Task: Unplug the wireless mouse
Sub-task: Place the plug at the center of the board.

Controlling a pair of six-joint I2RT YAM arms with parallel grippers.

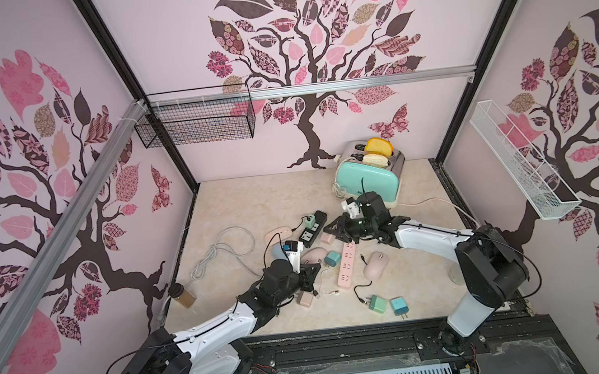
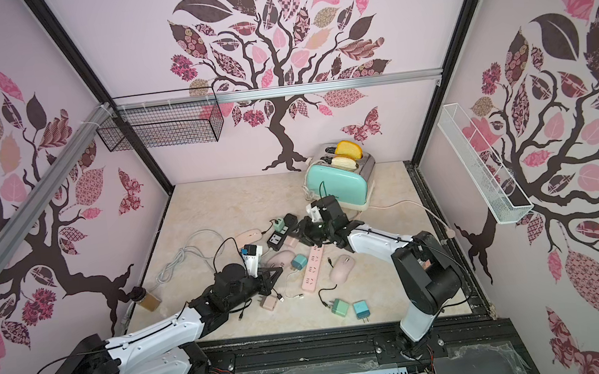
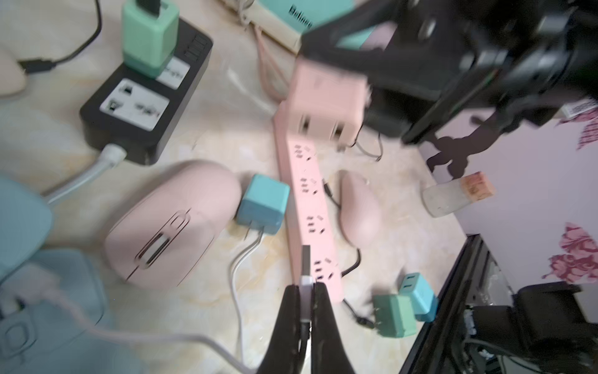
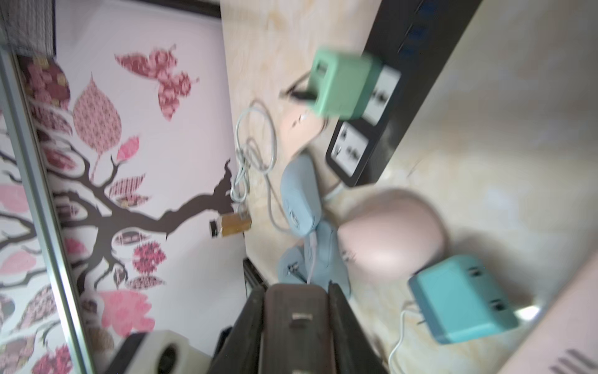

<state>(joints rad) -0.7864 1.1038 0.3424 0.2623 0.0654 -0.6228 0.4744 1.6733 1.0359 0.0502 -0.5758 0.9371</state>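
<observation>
My left gripper (image 3: pixel 305 286) is shut on the plug (image 3: pixel 305 262) of a dark cable, held left of the pink power strip (image 3: pixel 307 207). In both top views this gripper (image 1: pixel 316 268) hangs beside a pink mouse (image 1: pixel 314 256). My right gripper (image 4: pixel 299 288) is shut on a pink charger block (image 3: pixel 326 107), lifted off the table, with an empty USB slot facing the right wrist camera. The plug and the block are apart. A second pink mouse (image 1: pixel 376 265) lies right of the strip. Which mouse the held cable belongs to I cannot tell.
A black power strip (image 1: pixel 311 230) carries a green charger (image 1: pixel 309 221) cabled to a pale pink mouse (image 1: pixel 279 233). Blue mice (image 3: pixel 22 220) lie under my left arm. Loose chargers (image 1: pixel 388 303), a teal charger (image 1: pixel 332 259), a toaster (image 1: pixel 368 179), a coiled grey cord (image 1: pixel 218 253) and a small jar (image 1: pixel 183 295) crowd the table.
</observation>
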